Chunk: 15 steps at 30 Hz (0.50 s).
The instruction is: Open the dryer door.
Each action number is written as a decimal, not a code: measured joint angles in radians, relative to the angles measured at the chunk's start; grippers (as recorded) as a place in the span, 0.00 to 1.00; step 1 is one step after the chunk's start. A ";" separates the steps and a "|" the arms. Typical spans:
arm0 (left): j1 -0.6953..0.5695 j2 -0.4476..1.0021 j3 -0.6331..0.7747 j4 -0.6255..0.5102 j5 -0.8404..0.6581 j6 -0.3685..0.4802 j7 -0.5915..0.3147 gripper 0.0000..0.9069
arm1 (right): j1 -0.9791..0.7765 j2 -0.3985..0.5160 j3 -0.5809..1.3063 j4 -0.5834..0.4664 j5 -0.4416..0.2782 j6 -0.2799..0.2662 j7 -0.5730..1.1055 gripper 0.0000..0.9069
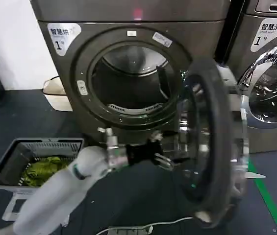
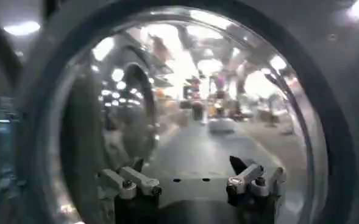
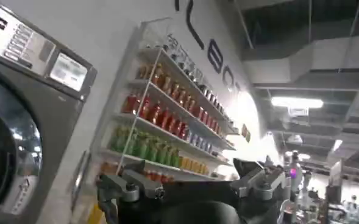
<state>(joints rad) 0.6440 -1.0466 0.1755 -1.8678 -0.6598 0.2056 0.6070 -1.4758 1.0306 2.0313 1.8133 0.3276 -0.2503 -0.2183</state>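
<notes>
- Fingers (image 2: 247,176) of left gripper (image 1: 163,157) spread, released, at inner face of one dryer door (image 1: 212,142).
- Door swung out right of one drum opening (image 1: 136,81).
- Right gripper (image 3: 194,182) spread, holding nothing.
- One basket (image 1: 11,161) on floor, left.

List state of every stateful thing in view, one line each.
dryer door: swung wide open, edge-on to the head camera
dryer drum: exposed, looks empty
left gripper: open, at the door's inner face
right gripper: open, holding nothing, raised away from the dryer
laundry basket: on the floor, holds green fabric
neighbouring washer door: looks shut
</notes>
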 joint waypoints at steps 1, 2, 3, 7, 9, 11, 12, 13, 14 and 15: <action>-0.014 -0.014 0.015 0.011 -0.001 0.002 -0.004 1.00 | 0.000 0.000 0.015 0.002 -0.014 -0.004 0.012 1.00; -0.027 -0.029 0.028 0.023 -0.002 0.003 -0.009 1.00 | -0.002 0.000 0.030 0.006 -0.025 -0.011 0.023 1.00; -0.041 -0.042 0.041 0.033 -0.004 0.003 -0.011 1.00 | -0.006 0.000 0.045 0.012 -0.030 -0.021 0.039 1.00; -0.106 -0.088 0.105 0.081 -0.011 0.001 -0.028 1.00 | -0.024 -0.006 0.104 0.019 -0.033 -0.028 0.077 1.00; -0.138 -0.111 0.139 0.104 -0.014 -0.003 -0.036 1.00 | -0.037 -0.008 0.131 0.019 -0.034 -0.028 0.083 1.00; -0.169 -0.138 0.168 0.132 -0.011 -0.006 -0.047 1.00 | -0.050 -0.007 0.152 0.019 -0.035 -0.026 0.077 1.00; -0.182 -0.155 0.181 0.147 -0.007 -0.007 -0.053 1.00 | -0.056 -0.007 0.162 0.018 -0.039 -0.024 0.072 1.00; -0.197 -0.174 0.194 0.164 -0.002 -0.010 -0.058 1.00 | -0.064 -0.006 0.172 0.015 -0.044 -0.024 0.066 1.00; -0.206 -0.193 0.205 0.180 0.006 -0.013 -0.059 1.00 | -0.070 -0.005 0.180 0.011 -0.051 -0.022 0.063 1.00; -0.218 -0.213 0.216 0.196 0.016 -0.020 -0.061 1.00 | -0.074 -0.003 0.185 0.008 -0.059 -0.016 0.058 1.00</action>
<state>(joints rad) 0.4260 -1.2592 0.3914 -1.6713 -0.6441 0.1856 0.5465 -1.5502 1.0281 2.2167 1.8216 0.2689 -0.2663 -0.1598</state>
